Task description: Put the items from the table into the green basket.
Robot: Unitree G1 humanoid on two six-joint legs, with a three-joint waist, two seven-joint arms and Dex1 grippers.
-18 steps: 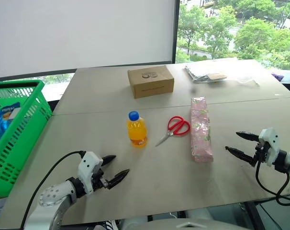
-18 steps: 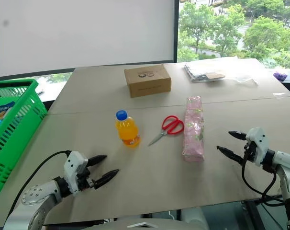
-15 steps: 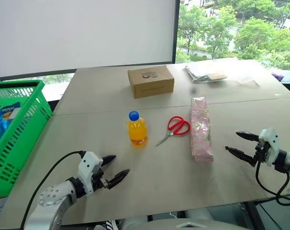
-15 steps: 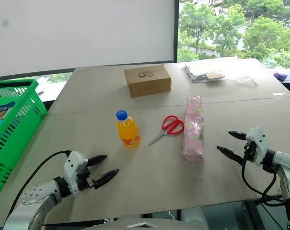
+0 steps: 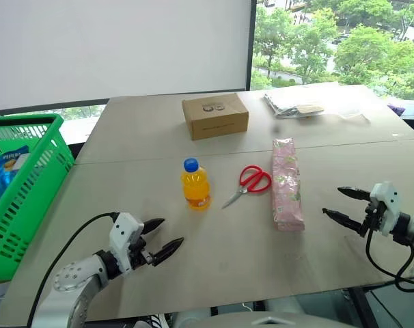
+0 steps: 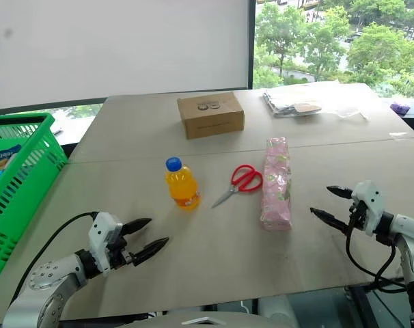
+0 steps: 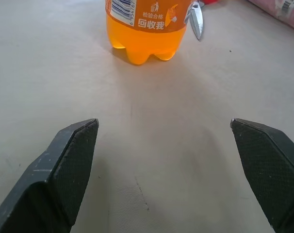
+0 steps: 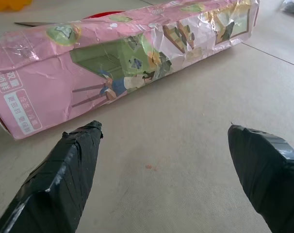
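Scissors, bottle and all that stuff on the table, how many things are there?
5: the orange bottle left of the red scissors, the pink package right of them, a cardboard box farther back, and clear bags at the far right.

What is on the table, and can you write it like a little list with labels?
bottle: upright, orange drink, blue cap
scissors: red handles, flat, between bottle and package
package: long, pink, lying flat
box: brown cardboard, far side of the table
basket: green, off the table's left edge, a blue bag inside
left pincer: open, holding nothing
right pincer: open, holding nothing
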